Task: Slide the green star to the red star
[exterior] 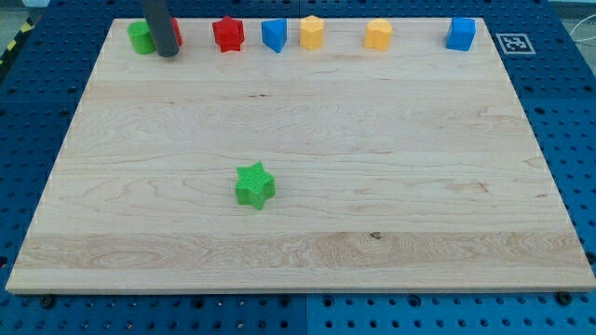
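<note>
**Green star alone mid-board, rod parked at the far left**

You have the green star [255,184] sitting by itself on the near half of the board, a little left of centre, well apart from every other block. Your target, the red star [227,34], stands in the row along the far edge, almost straight beyond the green star and slightly to its left.

The rod comes down at the far-left corner, and my tip [169,53] rests on the wood there, far from the green star and off to its left. The tip is a plain dark end with nothing that spreads or pinches; it holds nothing and touches neither star. It sits just right of a green block [141,37] and in front of a small red block [177,34]. That red one is mostly hidden behind the rod, so you cannot tell its shape, nor whether the tip touches it.

Count the blocks and you get eight: two green, two red, two blue and two yellow. Along the far edge, left to right, you see the green block, the hidden red one, the red star, a blue block [273,34], a yellow block [311,32] just beside it, a second yellow block [378,34], and a blue cube [460,33] near the far-right corner.

The surface is a pale wooden board [391,167] with visible grain, lying on a blue perforated table [577,112]. A black-and-white marker tag [515,43] is fixed just off the board's far-right corner.
</note>
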Motion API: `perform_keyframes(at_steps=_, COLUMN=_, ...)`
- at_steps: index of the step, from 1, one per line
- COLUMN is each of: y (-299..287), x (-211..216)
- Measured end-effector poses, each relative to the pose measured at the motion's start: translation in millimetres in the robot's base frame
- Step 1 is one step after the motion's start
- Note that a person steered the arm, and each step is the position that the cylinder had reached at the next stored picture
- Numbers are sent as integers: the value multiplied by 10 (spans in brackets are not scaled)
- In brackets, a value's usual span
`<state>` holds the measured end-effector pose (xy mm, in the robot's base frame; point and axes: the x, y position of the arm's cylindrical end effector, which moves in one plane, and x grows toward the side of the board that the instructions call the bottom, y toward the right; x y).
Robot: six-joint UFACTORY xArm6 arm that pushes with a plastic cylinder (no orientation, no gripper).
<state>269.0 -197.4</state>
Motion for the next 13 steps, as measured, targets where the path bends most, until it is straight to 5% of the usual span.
perform_keyframes(at_steps=4, y=482, x=2006)
perform_keyframes(at_steps=6, y=1282, x=2861)
perform_keyframes(at_steps=7, y=1662, x=2799)
perform_keyframes(at_steps=9, y=1542, x=2299)
perform_keyframes(at_steps=13, y=1481, x=2353)
